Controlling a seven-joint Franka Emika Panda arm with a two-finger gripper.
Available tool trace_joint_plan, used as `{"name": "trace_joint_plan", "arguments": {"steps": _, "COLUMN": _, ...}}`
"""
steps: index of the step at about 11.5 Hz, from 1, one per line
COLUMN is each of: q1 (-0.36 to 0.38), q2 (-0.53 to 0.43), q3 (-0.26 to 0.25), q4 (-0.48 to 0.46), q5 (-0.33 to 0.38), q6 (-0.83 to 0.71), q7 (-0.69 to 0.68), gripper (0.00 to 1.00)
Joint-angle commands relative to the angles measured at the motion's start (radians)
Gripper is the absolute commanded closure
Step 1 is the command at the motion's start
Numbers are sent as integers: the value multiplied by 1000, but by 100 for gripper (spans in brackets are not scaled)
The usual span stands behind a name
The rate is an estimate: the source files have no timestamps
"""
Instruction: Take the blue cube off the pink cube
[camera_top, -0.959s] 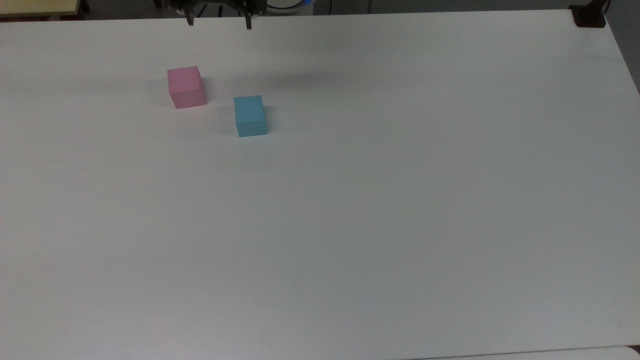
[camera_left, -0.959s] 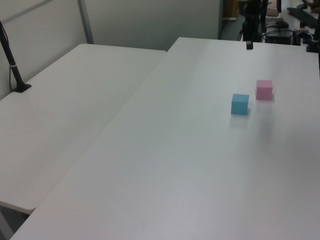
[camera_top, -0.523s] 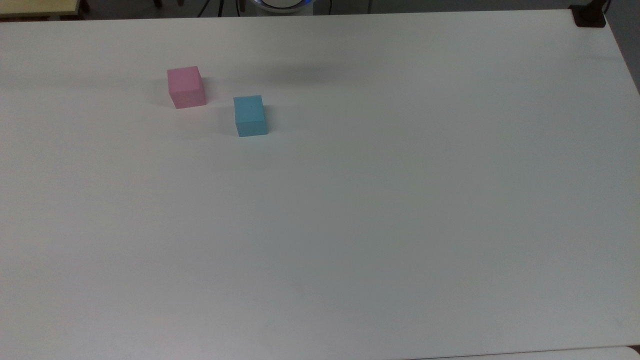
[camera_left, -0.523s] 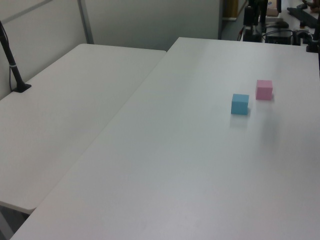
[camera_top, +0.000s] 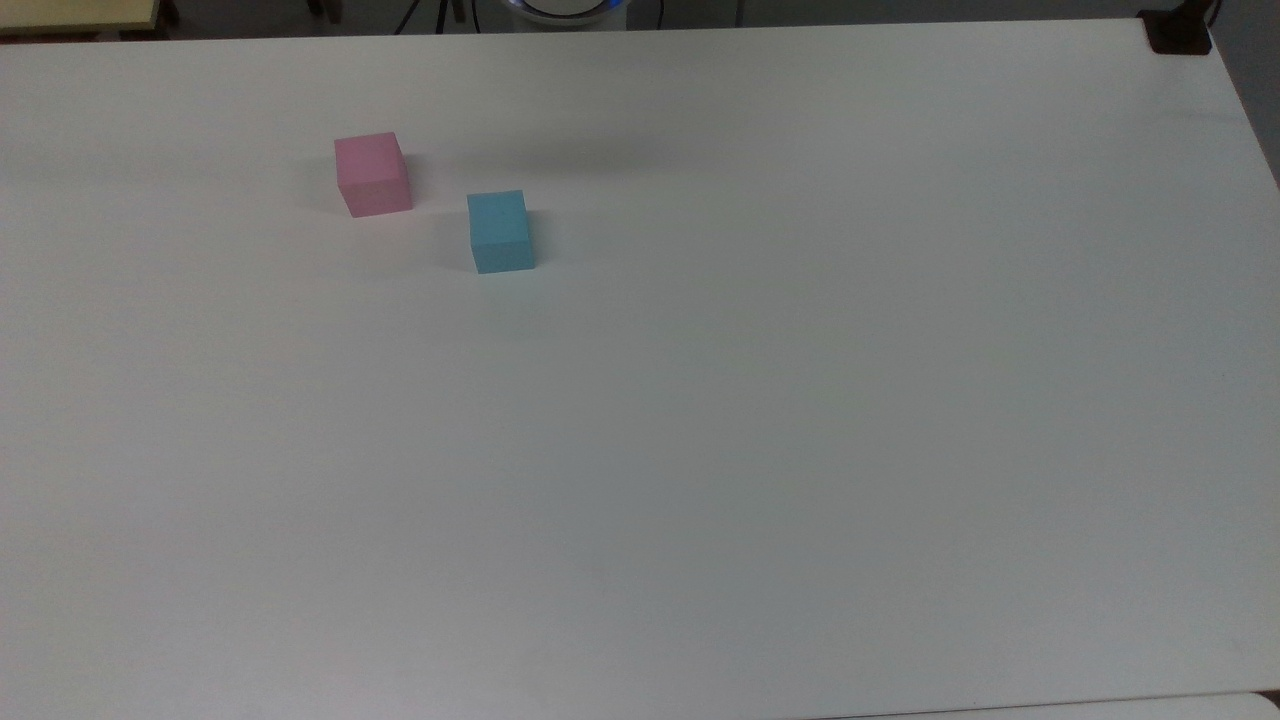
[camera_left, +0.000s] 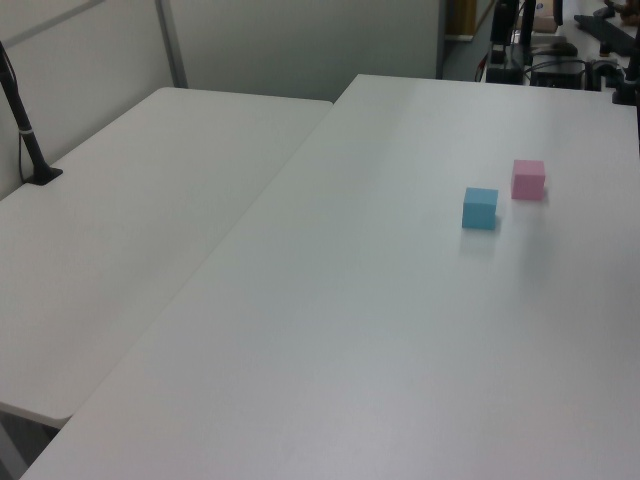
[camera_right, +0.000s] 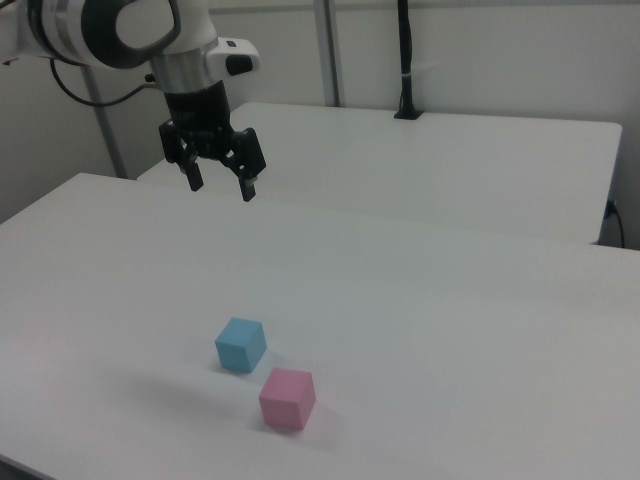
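the pincer (camera_right: 221, 186), which a second before hung at the top edge of the top view just above the desk (camera_top: 800, 400), had risen clear of that edge and stood high over the desk in the right view, jaws spread and holding nothing. the blue cube (camera_top: 500, 231) sat on the desk near the pink cube (camera_top: 372, 174), apart from it and unmoved. judged from that, the unstacking was done and the arm was retreating.
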Motion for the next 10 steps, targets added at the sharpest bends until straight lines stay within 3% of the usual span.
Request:
{"name": "trace_joint_plan", "arguments": {"steps": 1, "q1": 12, "q2": -10, "q3": -23, "q4": 0, "q5": 48, "q6": 40, "q7": 117, "gripper": 0}}
{"name": "trace_joint_plan", "arguments": {"steps": 3, "q1": 70, "q2": -11, "q3": -90, "q4": 1, "q5": 46, "q6": 39, "q7": 117, "gripper": 0}}
{"name": "trace_joint_plan", "arguments": {"steps": 4, "q1": 57, "q2": -10, "q3": -85, "q4": 9, "q5": 43, "q6": 36, "q7": 102, "gripper": 0}}
{"name": "trace_joint_plan", "arguments": {"steps": 5, "q1": 19, "q2": -10, "q3": -66, "q4": 12, "q5": 43, "q6": 34, "q7": 88, "gripper": 0}}
{"name": "trace_joint_plan", "arguments": {"steps": 7, "q1": -86, "q2": -13, "q3": 44, "q4": 10, "q5": 43, "q6": 34, "q7": 78, "gripper": 0}}
{"name": "trace_joint_plan", "arguments": {"steps": 10, "q1": -114, "q2": -14, "q3": 64, "q4": 10, "q5": 43, "q6": 31, "q7": 77, "gripper": 0}}
